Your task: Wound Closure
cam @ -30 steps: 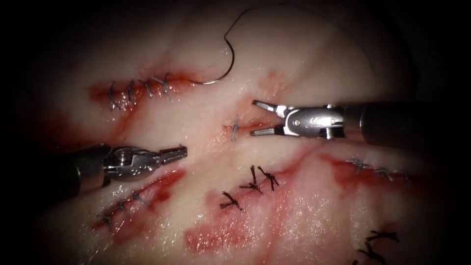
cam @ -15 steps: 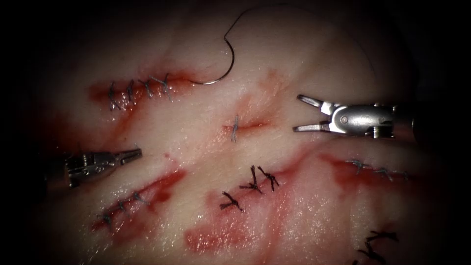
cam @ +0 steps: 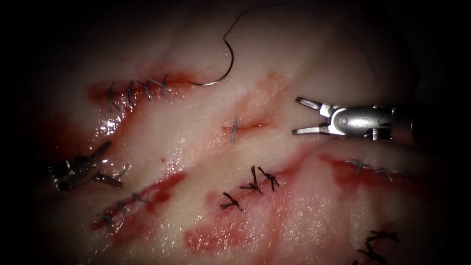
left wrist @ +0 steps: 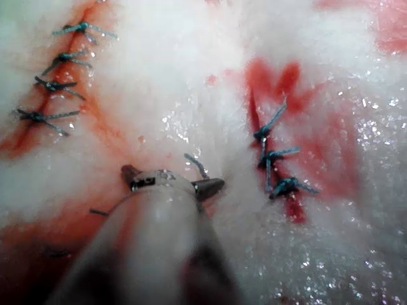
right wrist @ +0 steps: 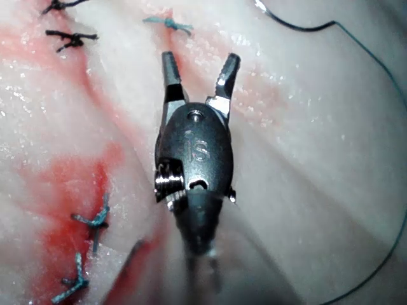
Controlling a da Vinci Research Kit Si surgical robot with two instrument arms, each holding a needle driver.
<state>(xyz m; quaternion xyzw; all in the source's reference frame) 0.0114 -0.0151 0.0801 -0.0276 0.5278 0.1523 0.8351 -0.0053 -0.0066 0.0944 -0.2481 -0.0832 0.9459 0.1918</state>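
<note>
- At about 3 o'clock in the endoscope view, the right tool (cam: 296, 116) comes in level over the tissue (cam: 196, 122), its jaws spread wide and grasping nothing.
- On the right tool's body in the right wrist view (right wrist: 199, 68), a stamped marking shows that looks like "16"; it cannot be read with certainty.
- At about 9 o'clock, the left tool (cam: 114, 164) sits low beside a stitched cut, jaws parted and empty; the left wrist view (left wrist: 172, 179) shows its spread tips just over the tissue.
- Toward 12 o'clock the curved needle (cam: 224, 68) lies free on the tissue, held by neither tool, one end just beside the right end of a stitched cut; whether that end enters the tissue cannot be told.
- From the needle's other end, the thread (cam: 255, 8) arcs away toward 1 o'clock.
- Near centre, a short cut (cam: 248, 126) carries a single stitch (cam: 234, 128), with the right tool's tips well apart on its right.
- Red fluid (cam: 216, 239) stains the tissue toward 6 o'clock.
</note>
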